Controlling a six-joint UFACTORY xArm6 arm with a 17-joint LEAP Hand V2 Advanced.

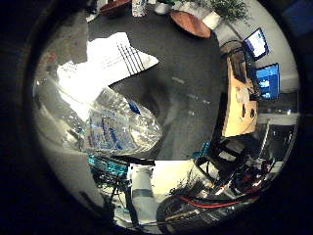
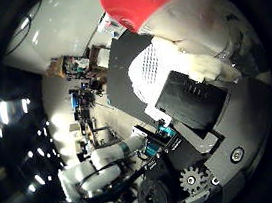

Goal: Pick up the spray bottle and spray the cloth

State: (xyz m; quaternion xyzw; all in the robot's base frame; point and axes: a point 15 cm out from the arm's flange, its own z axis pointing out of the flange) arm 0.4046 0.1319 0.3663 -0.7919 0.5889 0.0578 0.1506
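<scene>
In the little finger side palm view a clear spray bottle [image 1: 103,117] with a printed label fills much of the picture, close to the palm. In the thumb side palm view its red spray head [image 2: 153,0] lies against the hand's white fingers [image 2: 214,59]. My right hand [image 2: 193,109] is curled round the bottle and holds it above the dark table [image 1: 186,73]. A white cloth with black stripes [image 1: 112,57] lies flat on the table beyond the bottle. It also shows in the thumb side palm view [image 2: 150,71], small, below the red head.
A wooden piece of furniture [image 1: 238,98] stands past the table's edge, with lit screens [image 1: 262,70] behind it. A round brown dish and a plant [image 1: 194,20] stand at the table's far side. Workshop clutter [image 2: 77,74] lies beyond the table.
</scene>
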